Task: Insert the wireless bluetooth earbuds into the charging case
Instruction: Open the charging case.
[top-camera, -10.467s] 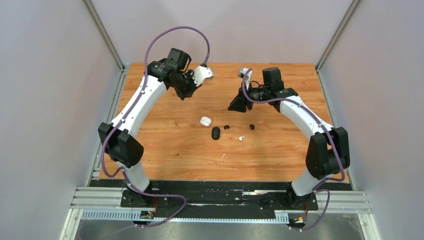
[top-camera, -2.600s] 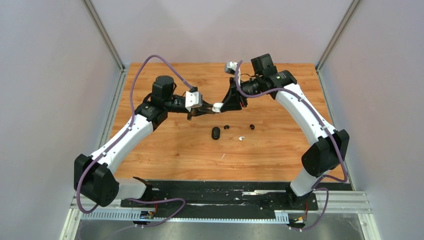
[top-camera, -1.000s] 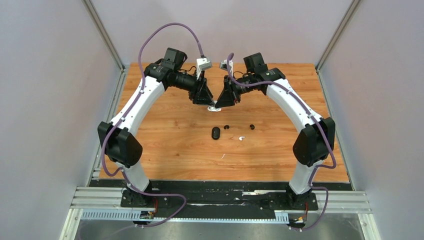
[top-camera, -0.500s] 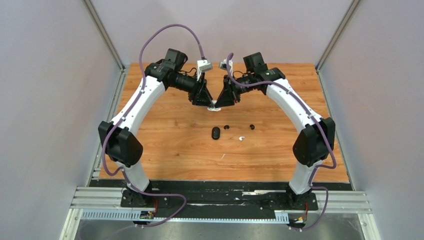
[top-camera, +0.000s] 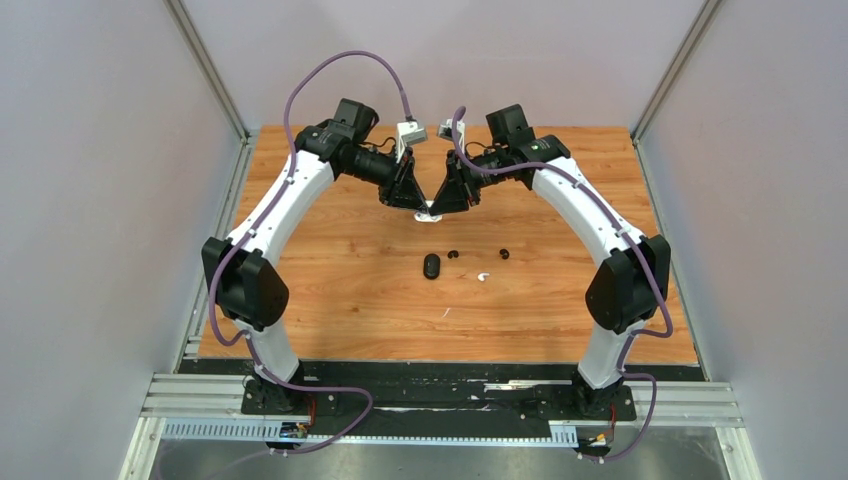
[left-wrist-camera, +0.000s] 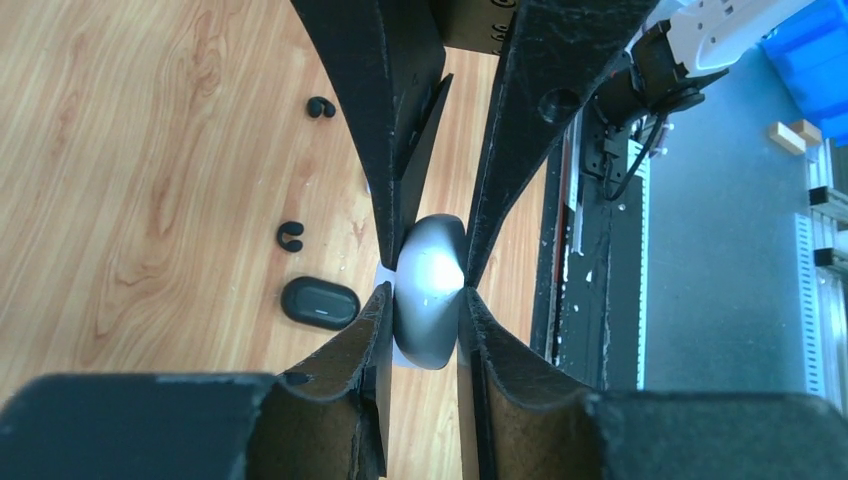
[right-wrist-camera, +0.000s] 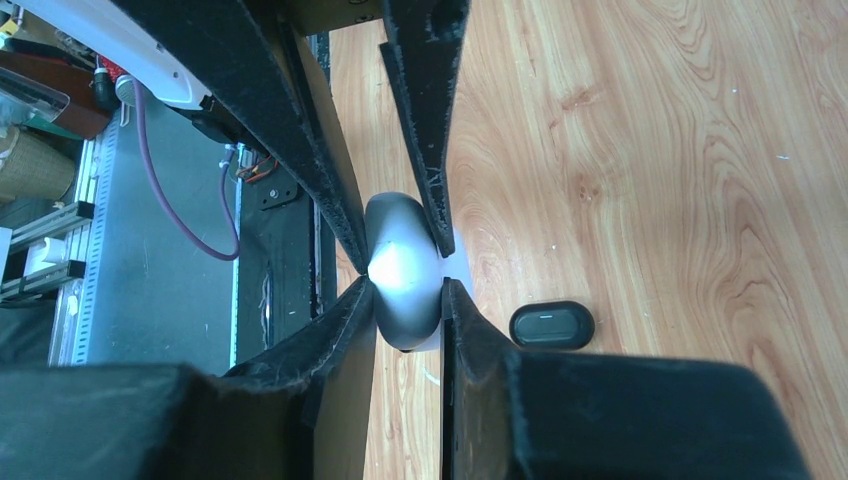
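Both grippers meet above the middle of the table on a white charging case (top-camera: 428, 211). In the left wrist view the case (left-wrist-camera: 430, 290) sits pinched between the pads of my left gripper (left-wrist-camera: 425, 300), with the right gripper's fingers closing on it from the far side. The right wrist view shows the same case (right-wrist-camera: 403, 270) squeezed in my right gripper (right-wrist-camera: 405, 290). Below on the wood lie a black charging case (top-camera: 431, 266), two black earbuds (top-camera: 452, 254) (top-camera: 504, 254) and one white earbud (top-camera: 484, 276). I cannot tell whether the white case's lid is open.
A tiny white fleck (top-camera: 446, 312) lies on the wooden table (top-camera: 330, 300) nearer the front. Grey walls close in the left, right and back sides. The black base rail (top-camera: 440, 385) runs along the near edge.
My left gripper has closed its fingers onto the white case, which the right gripper was holding. Both arms have risen a little and moved sideways.
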